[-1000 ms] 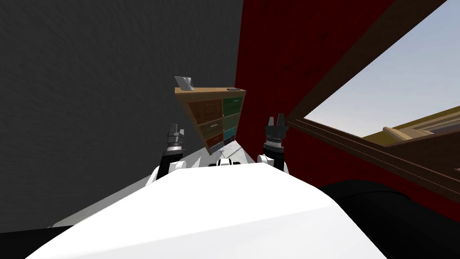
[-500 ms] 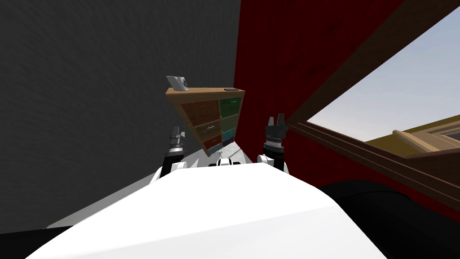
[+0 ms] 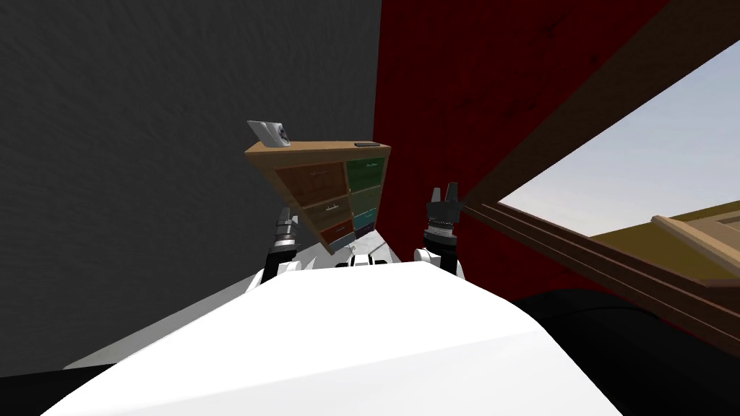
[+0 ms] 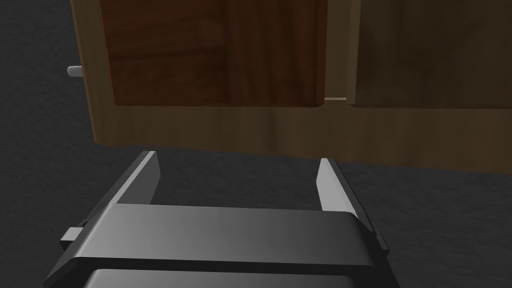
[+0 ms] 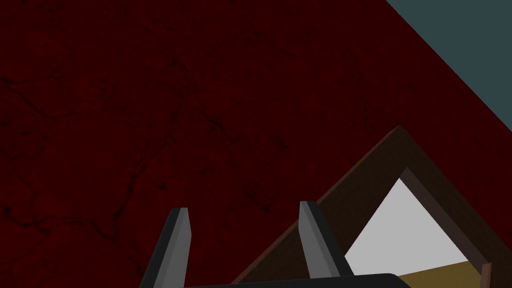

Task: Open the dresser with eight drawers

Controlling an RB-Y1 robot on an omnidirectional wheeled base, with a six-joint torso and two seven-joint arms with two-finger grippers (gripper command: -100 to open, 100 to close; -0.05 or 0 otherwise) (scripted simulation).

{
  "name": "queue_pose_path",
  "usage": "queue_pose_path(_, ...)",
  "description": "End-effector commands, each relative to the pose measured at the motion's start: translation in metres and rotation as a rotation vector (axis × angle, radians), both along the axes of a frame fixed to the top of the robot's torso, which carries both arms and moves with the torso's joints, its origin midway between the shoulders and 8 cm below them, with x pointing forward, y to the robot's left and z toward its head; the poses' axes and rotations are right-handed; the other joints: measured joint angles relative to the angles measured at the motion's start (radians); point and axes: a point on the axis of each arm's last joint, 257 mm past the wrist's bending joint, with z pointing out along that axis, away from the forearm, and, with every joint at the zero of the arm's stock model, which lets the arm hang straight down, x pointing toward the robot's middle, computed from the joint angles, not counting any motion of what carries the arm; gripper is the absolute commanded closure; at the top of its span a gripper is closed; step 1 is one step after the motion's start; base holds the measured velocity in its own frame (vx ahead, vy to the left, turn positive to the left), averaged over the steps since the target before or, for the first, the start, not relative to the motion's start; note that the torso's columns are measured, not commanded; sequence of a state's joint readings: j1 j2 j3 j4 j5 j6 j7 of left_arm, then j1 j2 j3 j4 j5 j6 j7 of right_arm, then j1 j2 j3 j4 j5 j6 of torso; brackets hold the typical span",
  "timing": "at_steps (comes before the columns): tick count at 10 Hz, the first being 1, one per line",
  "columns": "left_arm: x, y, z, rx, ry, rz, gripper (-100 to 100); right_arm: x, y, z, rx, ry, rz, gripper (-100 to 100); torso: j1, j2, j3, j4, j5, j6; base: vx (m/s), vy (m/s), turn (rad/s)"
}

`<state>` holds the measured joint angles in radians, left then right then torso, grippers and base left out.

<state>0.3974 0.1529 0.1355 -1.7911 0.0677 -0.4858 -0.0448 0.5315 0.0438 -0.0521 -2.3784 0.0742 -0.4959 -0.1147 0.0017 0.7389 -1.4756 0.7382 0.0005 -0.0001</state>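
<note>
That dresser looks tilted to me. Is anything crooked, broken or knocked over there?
Nothing stands out. The dresser slants only because the whole head view is rolled; its drawers look shut. A small white object and a flat dark object rest on its top.

Two arms rise side by side in the middle of the head view, both pointing toward the top of the frame. The left forearm, dark with a ribbed grey wrist, stands just left of centre and ends in the left claw, seen narrow from this angle. The right forearm stands right of centre, ending slightly higher in the right claw, its two tips parted. In the left wrist view the pale blade fingers are spread wide; in the right wrist view the fingers are likewise spread apart.
</note>
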Motion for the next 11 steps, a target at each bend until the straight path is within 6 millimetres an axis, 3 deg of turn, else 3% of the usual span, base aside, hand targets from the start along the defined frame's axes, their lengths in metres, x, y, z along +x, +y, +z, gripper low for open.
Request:
queue_pose_path(1, 0.002, 0.006, -0.019, -0.008, 0.025, 0.013, -100, 0.000, 0.000, 0.000, 0.000, 0.000, 0.000, 0, 0.000, 0.000, 0.000, 0.000, 0.000, 0.000, 0.077, -0.096, 0.035)
queue_pose_path(7, 0.002, 0.021, -0.066, -0.042, 0.089, 0.051, -100, 0.000, 0.000, 0.000, 0.000, 0.000, 0.000, 0, -0.004, -0.002, -0.001, -0.001, -0.001, 0.000, 0.092, -0.111, 0.038)
queue_pose_path(11, -0.002, 0.020, -0.103, -0.109, 0.130, 0.086, -100, 0.000, 0.000, 0.000, 0.000, 0.000, 0.000, 0, -0.002, -0.001, 0.000, 0.000, -0.001, 0.000, 0.080, -0.114, 0.036)
